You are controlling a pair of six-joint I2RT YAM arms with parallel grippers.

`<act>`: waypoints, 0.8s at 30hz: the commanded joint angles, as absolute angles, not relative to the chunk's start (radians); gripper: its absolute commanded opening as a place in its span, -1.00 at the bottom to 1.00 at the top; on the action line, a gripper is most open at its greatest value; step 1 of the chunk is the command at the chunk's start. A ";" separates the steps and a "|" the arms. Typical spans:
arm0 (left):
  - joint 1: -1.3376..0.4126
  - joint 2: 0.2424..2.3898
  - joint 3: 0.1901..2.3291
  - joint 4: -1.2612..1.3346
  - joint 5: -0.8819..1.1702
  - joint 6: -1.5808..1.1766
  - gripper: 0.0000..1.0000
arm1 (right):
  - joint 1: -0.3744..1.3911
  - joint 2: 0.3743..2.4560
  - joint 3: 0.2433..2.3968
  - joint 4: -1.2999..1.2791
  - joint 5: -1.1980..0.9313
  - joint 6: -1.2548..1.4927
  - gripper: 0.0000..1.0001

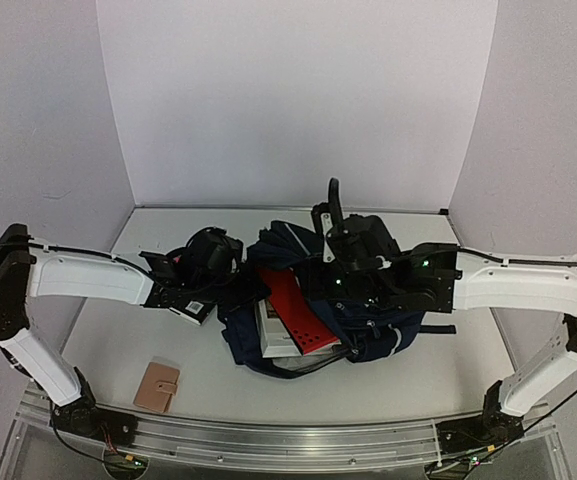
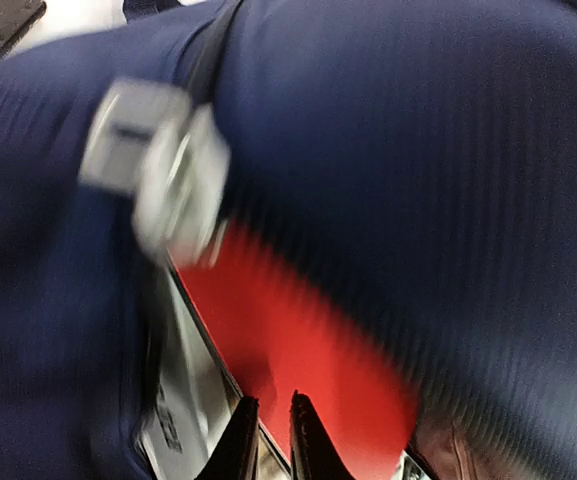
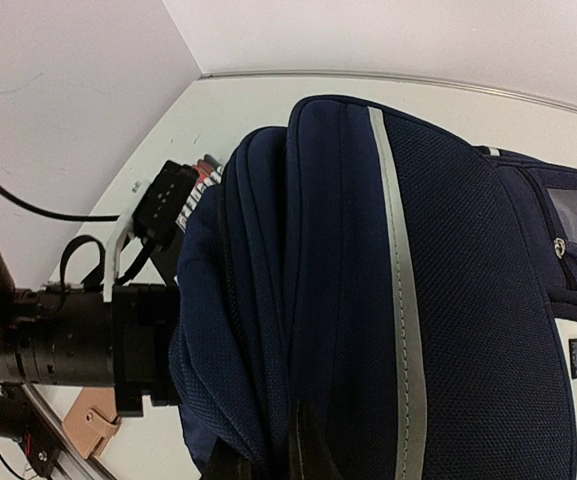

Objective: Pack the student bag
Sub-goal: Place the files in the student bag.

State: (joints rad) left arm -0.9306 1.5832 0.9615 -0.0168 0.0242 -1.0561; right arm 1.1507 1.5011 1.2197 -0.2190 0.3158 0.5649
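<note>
Right fingers point(image 3: 303, 452) are pinching the student bag point(image 1: 388, 335) fabric, mid-table point(image 1: 118, 340). Left fingers point(image 2: 240, 450) are nearly pressed together at its mouth, too blurry to tell if they've grabbed anything. The red book point(image 1: 296, 315) sticks out lengthwise toward the near edge, so my left arm's closer.

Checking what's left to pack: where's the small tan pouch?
Top view: the tan pouch lies on the table at the near-left, by the left arm base, well clear of the student bag.

White walls point(image 1: 298, 90) are enclosing a pale grey table point(image 1: 438, 372) on three sides (soft even light); aluminium rail point(image 1: 298, 441) is edging its near side.
</note>
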 commanded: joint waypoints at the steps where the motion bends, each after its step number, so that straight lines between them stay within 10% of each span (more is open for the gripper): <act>1: -0.933 1.612 0.981 0.133 0.011 -1.062 -0.79 | 1.175 1.478 1.197 -0.069 0.321 0.587 -1.00; 10: -0.932 1.374 0.828 0.043 0.055 -1.060 0.00 | 1.149 1.412 1.035 -0.122 0.513 0.597 -1.00; 24: -0.819 1.030 0.695 -0.237 0.027 -1.104 0.66 | 0.993 1.380 0.915 -0.226 0.502 0.637 -0.74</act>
